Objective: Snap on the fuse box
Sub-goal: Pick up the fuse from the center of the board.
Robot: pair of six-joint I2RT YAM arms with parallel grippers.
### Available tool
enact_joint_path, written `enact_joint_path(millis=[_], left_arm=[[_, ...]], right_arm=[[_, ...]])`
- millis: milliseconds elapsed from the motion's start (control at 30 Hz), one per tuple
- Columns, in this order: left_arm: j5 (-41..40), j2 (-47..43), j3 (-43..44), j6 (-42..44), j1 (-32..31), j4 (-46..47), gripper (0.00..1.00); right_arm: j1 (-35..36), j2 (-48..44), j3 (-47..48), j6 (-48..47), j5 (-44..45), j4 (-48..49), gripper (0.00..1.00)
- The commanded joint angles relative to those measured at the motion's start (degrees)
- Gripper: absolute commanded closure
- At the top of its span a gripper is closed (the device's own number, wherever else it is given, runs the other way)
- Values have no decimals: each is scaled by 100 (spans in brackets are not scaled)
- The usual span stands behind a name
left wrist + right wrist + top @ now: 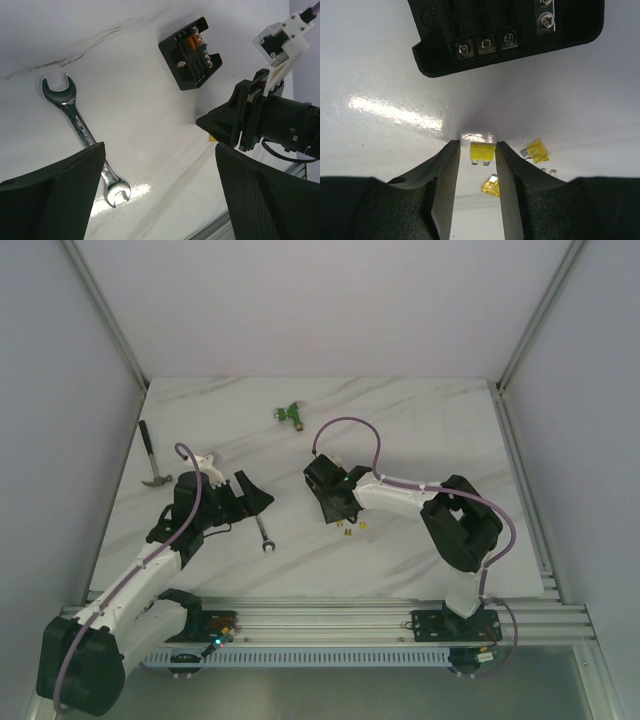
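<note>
The fuse box is a black square box lying on the marble table with its terminals and orange fuses exposed; no clear lid is in view. It also shows in the left wrist view and along the top of the right wrist view. My right gripper is low over the table just short of the box. Its jaws stand narrowly open around a small yellow fuse, with a gap on the left side. My left gripper is wide open and empty, to the left of the box.
Loose yellow fuses lie beside my right gripper. A silver wrench lies under my left gripper. A hammer is at the far left and a green connector at the back.
</note>
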Motion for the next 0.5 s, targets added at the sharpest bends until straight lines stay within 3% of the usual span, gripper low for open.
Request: enact_joint_path(millis=[0,467], left_arm=[[115,-55,-90,46,-29,-60,0],[124,-38,-101,62,-33,-60,0]], right_arm=[[5,84,145,220,178,-144,59],[-23,112,51,296,140,-236,59]])
